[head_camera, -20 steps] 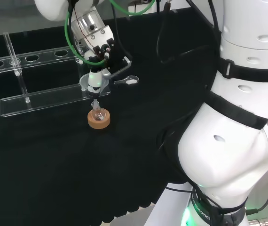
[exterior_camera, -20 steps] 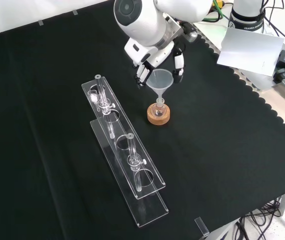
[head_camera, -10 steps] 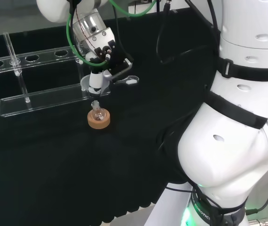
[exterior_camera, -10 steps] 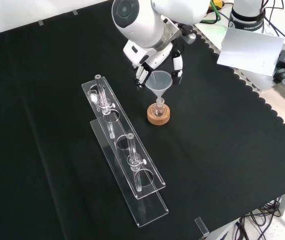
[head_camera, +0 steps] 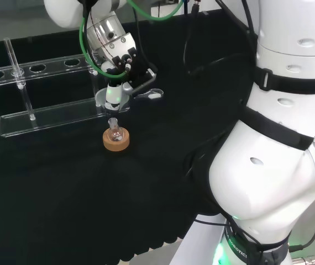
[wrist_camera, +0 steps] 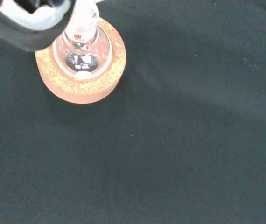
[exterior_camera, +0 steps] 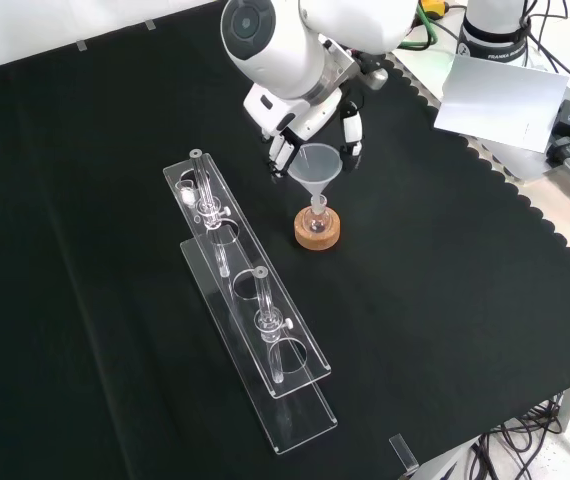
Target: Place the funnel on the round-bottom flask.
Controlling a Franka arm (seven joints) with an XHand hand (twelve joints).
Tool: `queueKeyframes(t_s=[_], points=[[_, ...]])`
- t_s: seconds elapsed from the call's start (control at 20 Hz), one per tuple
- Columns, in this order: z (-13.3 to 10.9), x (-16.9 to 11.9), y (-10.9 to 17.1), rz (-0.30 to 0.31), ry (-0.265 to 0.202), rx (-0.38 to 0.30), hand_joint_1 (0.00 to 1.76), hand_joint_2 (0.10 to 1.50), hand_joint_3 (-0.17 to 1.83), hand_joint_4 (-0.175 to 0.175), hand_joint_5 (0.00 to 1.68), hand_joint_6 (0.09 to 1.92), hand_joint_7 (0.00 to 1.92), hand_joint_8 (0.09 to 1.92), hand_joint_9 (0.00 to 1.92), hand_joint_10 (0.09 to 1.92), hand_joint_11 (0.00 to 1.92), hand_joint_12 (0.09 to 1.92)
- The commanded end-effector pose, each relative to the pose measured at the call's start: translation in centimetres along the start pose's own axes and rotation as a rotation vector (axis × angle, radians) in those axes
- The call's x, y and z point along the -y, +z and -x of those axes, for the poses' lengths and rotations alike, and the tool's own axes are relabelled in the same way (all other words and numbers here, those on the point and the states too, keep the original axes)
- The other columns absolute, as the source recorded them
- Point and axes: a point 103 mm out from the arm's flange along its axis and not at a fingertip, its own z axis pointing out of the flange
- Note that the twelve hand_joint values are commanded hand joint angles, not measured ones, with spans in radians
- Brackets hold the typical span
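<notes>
One acrylic rack (exterior_camera: 250, 310) beside flask (exterior_camera: 317, 222), apart; path clear.

The counter (exterior_camera: 445, 300) is covered with black cloth. Directly on it stand a cork ring stand (exterior_camera: 318, 230) and, just beside it, one clear acrylic rack (exterior_camera: 255, 320).

Head view: hand (head_camera: 125, 66) covers most of the funnel (head_camera: 113, 99), so finger contact on its rim can't be judged. Front view: arm link (exterior_camera: 275, 45) hides the palm; can't tell whether the funnel's stem tip is inside the flask (exterior_camera: 318, 220) neck. Wrist view: flask neck is cut off at the picture's edge, a blurred white hand part overlaps the cork ring (wrist_camera: 84, 88).
</notes>
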Motion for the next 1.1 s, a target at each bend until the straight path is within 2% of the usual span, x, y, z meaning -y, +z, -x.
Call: queueKeyframes(t_s=[0.05, 1.1], points=[[0.30, -0.33, 0.18, 0.006, -0.016, 0.019, 0.95, 0.75, 0.55, 0.028, 0.98, 0.58, 0.74, 0.68, 1.19, 0.21, 0.83, 1.05], [0.49, -0.40, 0.49, -0.015, -0.020, 0.004, 0.93, 0.75, 0.55, 0.018, 0.92, 0.60, 0.69, 0.68, 1.14, 0.21, 0.81, 1.07]])
